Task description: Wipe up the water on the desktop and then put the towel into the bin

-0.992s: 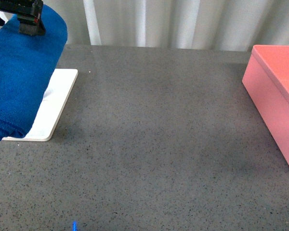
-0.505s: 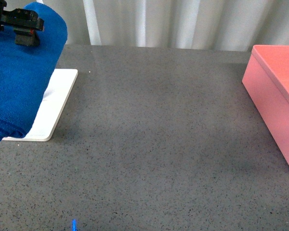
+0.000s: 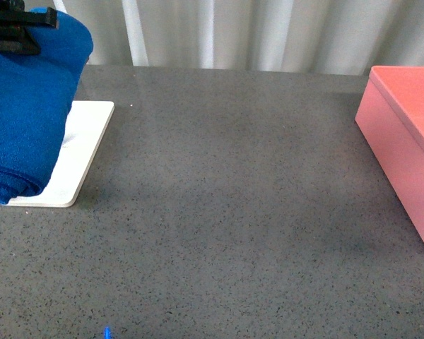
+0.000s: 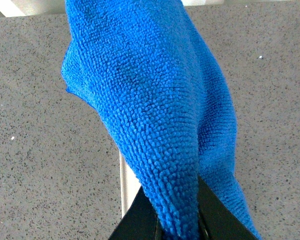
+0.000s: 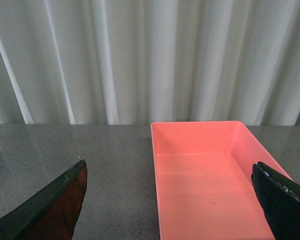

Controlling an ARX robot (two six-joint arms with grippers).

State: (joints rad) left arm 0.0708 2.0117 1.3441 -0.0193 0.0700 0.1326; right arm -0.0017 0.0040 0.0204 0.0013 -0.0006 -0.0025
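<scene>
The bright-blue fluffy towel [image 3: 25,113] hangs in a thick fold at the far left of the front view, its lower end resting on a white tray. My left gripper [image 3: 14,32] is shut on its top. In the left wrist view the towel [image 4: 150,100] drapes away from the black fingers [image 4: 135,220] over the speckled dark-grey desktop [image 4: 40,150]. The salmon-pink bin [image 3: 403,141] stands at the right edge. My right gripper [image 5: 168,170] is open with nothing in it, above the near end of the bin [image 5: 205,185]. No water can be made out on the desktop [image 3: 233,212].
A flat white tray [image 3: 85,152] lies at the left under the towel. A white pleated curtain [image 3: 254,32] runs along the desktop's far edge. A small blue speck [image 3: 107,332] shows near the front edge.
My left gripper has moved left and a little up with the towel. The towel's lower end is in about the same place on the tray. The bin has not moved.
</scene>
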